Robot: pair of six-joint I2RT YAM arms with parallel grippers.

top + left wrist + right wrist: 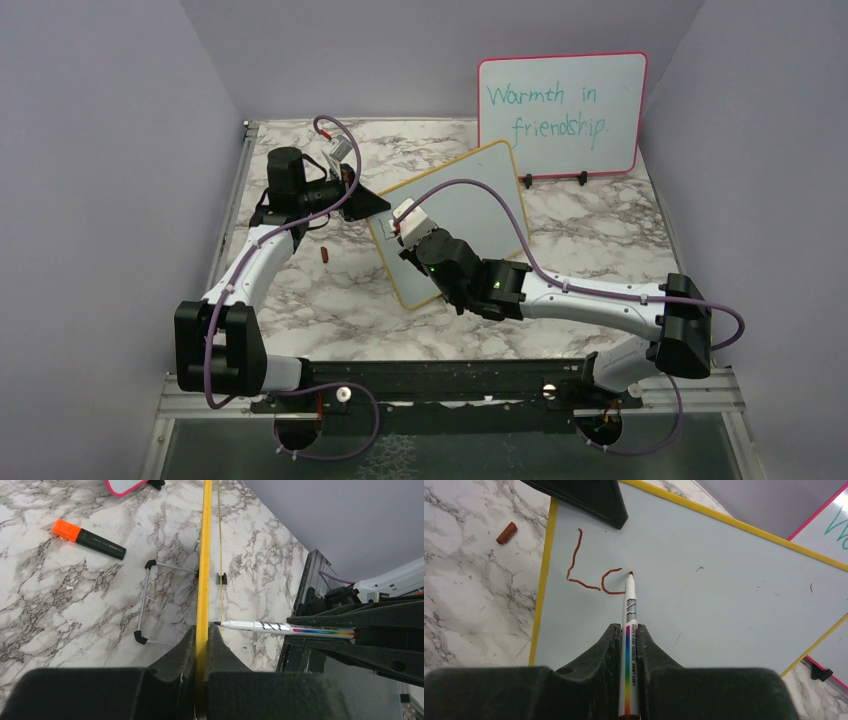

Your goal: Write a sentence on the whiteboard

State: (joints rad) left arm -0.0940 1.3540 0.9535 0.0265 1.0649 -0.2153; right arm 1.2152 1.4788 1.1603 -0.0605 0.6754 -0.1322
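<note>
The yellow-framed whiteboard (480, 200) stands tilted at mid-table. My left gripper (368, 205) is shut on its upper left edge; in the left wrist view the fingers (202, 630) clamp the yellow frame (203, 555) edge-on. My right gripper (405, 232) is shut on a white marker (630, 605) with a rainbow stripe. The marker's tip touches the board face (704, 595). The sentence (591, 572) shows only as a red-brown "L" and an unclosed "o". The marker also shows in the left wrist view (270, 627).
A pink-framed board (560, 112) with teal writing stands at the back right. A red-brown marker cap (325, 254) lies left of the whiteboard. A black marker with an orange cap (89, 539) and a wire stand (145, 602) lie behind the board. Purple walls enclose the table.
</note>
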